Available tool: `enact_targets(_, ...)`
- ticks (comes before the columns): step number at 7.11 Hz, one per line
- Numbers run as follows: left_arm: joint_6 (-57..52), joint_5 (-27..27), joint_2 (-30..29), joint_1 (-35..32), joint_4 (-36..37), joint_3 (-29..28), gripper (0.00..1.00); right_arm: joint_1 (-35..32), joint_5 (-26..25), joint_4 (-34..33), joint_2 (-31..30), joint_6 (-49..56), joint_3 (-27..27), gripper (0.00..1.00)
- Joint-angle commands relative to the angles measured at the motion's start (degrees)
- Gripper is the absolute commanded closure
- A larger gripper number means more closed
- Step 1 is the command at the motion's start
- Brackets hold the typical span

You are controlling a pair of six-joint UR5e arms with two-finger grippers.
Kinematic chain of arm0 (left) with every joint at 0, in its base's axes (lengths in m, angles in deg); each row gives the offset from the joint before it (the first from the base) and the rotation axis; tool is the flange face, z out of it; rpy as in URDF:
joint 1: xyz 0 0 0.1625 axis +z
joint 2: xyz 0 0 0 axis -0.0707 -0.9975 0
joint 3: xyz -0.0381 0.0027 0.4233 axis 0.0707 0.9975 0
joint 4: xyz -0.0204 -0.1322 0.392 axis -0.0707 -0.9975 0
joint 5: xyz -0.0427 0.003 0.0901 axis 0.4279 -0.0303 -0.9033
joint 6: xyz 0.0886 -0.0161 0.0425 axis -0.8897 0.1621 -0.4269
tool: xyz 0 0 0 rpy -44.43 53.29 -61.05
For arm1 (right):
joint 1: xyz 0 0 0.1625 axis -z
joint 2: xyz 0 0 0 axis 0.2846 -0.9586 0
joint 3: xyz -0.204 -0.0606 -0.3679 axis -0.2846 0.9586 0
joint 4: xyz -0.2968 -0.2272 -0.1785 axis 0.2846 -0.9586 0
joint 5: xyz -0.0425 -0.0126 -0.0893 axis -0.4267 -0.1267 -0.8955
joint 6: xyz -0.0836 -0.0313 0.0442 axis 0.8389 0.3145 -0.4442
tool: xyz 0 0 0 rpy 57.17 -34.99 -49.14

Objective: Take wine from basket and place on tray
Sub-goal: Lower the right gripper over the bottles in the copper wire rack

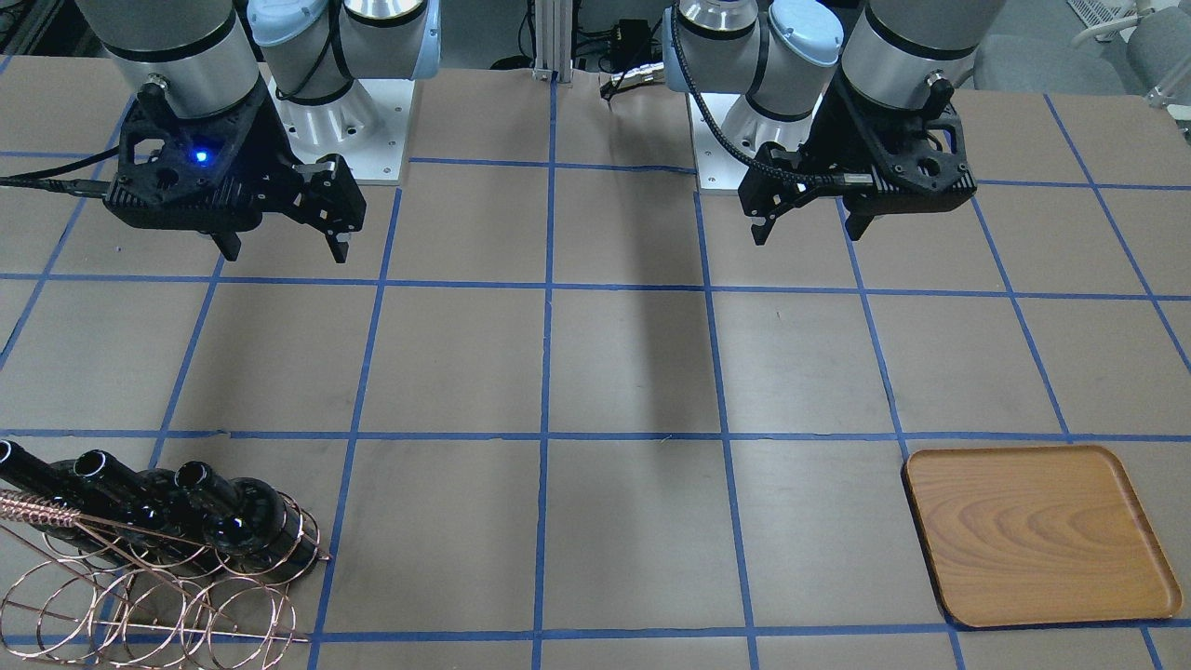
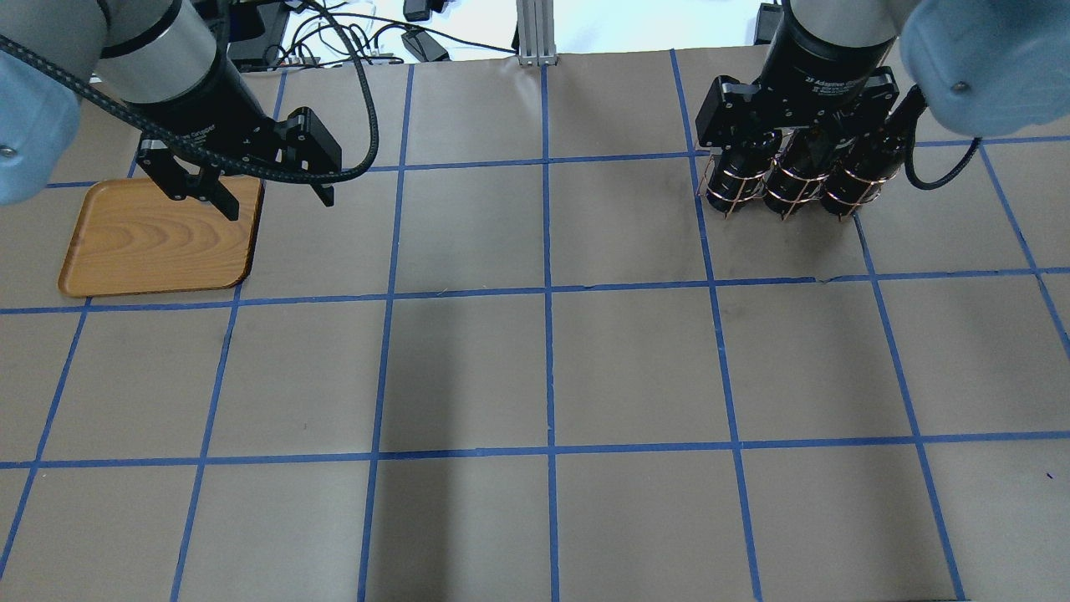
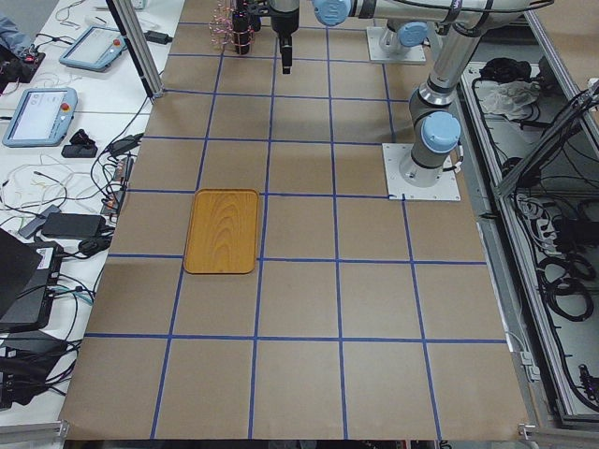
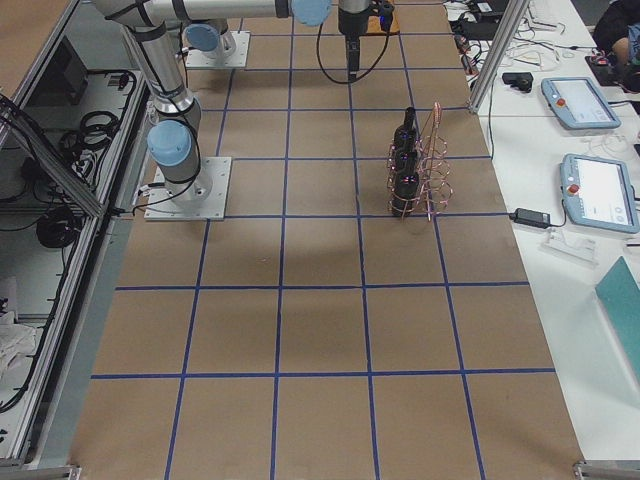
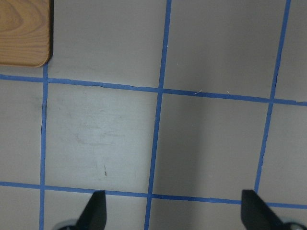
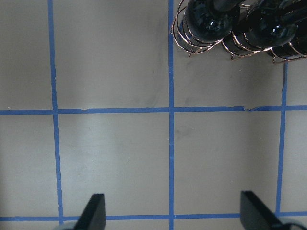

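Three dark glass wine bottles (image 1: 233, 516) lie side by side in the copper wire basket (image 1: 140, 605) at the table's far right from the robot. They also show in the overhead view (image 2: 790, 184) and at the top of the right wrist view (image 6: 211, 19). The wooden tray (image 1: 1033, 535) lies empty at the far left and shows in the overhead view (image 2: 159, 238). My right gripper (image 1: 285, 251) is open and empty, high above the table, short of the basket. My left gripper (image 1: 806, 233) is open and empty, raised beside the tray.
The table is brown paper with a grid of blue tape lines (image 2: 547, 293). The arm bases (image 1: 344, 121) stand at the robot's edge. A metal post (image 2: 531, 33) stands at the far edge. Tablets and cables (image 4: 590, 180) lie on the side bench beyond the basket.
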Motion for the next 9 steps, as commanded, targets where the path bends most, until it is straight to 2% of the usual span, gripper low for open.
enact_targets(1, 0.1, 0.1, 0.2, 0.0, 0.1, 0.5, 0.00, 0.2, -0.3, 0.0, 0.0, 0.0, 0.1, 0.00)
enact_targets(6, 0.2, 0.1, -0.1, 0.0, 0.2, 0.6, 0.00, 0.3, 0.3, -1.2, 0.1, 0.3, 0.0, 0.00)
enact_targets(7, 0.2, 0.1, -0.2, 0.0, 0.2, 0.6, 0.00, 0.9, 0.3, -3.1, 0.2, 0.4, 0.2, 0.00)
enact_targets(8, 0.1, 0.1, -0.2, 0.0, 0.2, 0.6, 0.00, 3.1, 0.3, -3.6, 0.1, 2.4, 0.4, 0.00)
enact_targets(9, 0.1, 0.1, -0.3, -0.1, 0.2, 0.6, 0.00, 6.8, 0.6, -3.7, 0.3, 9.7, 1.4, 0.00)
